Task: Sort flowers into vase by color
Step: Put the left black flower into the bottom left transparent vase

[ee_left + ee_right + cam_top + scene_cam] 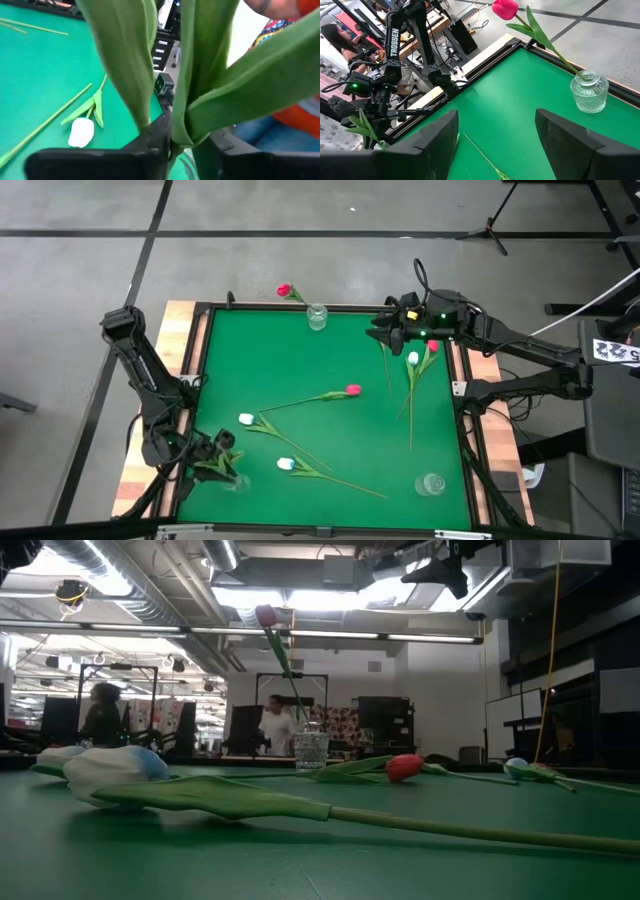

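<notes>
My left gripper [218, 457] is at the table's near left corner, shut on a tulip stem with broad green leaves [210, 60], above a glass vase [237, 481]; its head is out of view. My right gripper [495, 150] hangs open at the far right, touching nothing. The far vase [317, 317] holds one pink tulip [505, 8] that leans on the rim. Lying flat on the mat are a pink tulip [352, 390], two white tulips [246, 419] [285, 464], and a white [413, 358] and pink pair [433, 347] by the right edge. My left gripper pinches the tulip's stem [175, 142] just below where the leaves branch off, between its two fingers. The leaves rise past the camera, and the stem's lower end goes down toward the vase, hidden by the fingers. The flower is clear of the mat.
A third glass vase [431, 484] stands empty at the near right corner. A raised black frame [200, 350] rims the green mat. People stand in the room beyond the far edge. The mat's middle left is bare.
</notes>
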Controlling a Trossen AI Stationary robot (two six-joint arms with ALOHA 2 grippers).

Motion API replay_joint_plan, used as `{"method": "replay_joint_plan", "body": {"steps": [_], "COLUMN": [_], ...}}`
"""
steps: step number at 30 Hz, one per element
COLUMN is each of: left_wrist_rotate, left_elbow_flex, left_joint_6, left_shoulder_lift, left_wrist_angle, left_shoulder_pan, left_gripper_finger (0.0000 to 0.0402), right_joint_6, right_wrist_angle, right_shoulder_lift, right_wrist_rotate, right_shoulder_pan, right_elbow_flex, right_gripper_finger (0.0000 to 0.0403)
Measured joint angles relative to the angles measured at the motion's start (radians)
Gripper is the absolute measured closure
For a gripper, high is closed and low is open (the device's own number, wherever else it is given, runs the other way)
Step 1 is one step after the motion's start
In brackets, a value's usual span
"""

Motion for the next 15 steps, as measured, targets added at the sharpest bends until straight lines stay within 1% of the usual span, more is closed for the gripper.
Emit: {"method": "replay_joint_plan", "body": {"steps": [5,8,11,15], "left_wrist_rotate": [0.000,0.001,0.023,0.031], "left_elbow_flex": [0.000,0.000,0.000,0.001], "left_joint_6": [-0.082,-0.139,-0.147,-0.122], "left_shoulder_lift": [0.000,-0.003,-0.006,-0.006], "left_wrist_angle": [0.000,0.012,0.052,0.123], "left_shoulder_pan": [0.000,-0.004,-0.020,-0.049], "left_gripper_finger": [0.0278,0.0254,0.0240,0.0240], "right_joint_6": [0.000,0.000,0.000,-0.008], "right_wrist_angle": [0.000,-0.001,-0.001,-0.002], "right_shoulder_lift": [0.000,0.000,0.000,0.000], "right_wrist_rotate": [0.000,0.000,0.000,0.000], "right_shoulder_pan": [0.000,0.000,0.000,0.000], "right_elbow_flex": [0.000,0.000,0.000,0.000], "right_gripper_finger": [0.0139,0.0139,0.0139,0.0139]}}
